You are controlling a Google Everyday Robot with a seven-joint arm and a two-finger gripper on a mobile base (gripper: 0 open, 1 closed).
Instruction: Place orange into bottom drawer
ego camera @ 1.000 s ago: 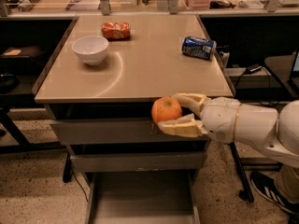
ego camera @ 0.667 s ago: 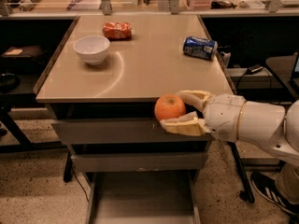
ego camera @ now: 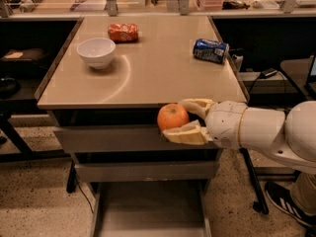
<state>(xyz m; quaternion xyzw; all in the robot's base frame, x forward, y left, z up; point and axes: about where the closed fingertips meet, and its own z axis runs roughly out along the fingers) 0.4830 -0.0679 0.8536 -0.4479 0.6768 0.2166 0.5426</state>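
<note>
The orange is a small round bright-orange fruit held between the two cream fingers of my gripper. The gripper reaches in from the right on a white arm and holds the fruit in front of the table's front edge, level with the top grey drawer. The bottom drawer is pulled out below, a shallow grey tray with thin side walls, directly under and a little left of the orange.
On the tan tabletop stand a white bowl, an orange-red snack bag and a blue can lying on its side. A middle grey drawer is closed. A black table leg stands at the right.
The gripper with the orange has shifted slightly to the left and stays at about the same height in front of the top drawer.
</note>
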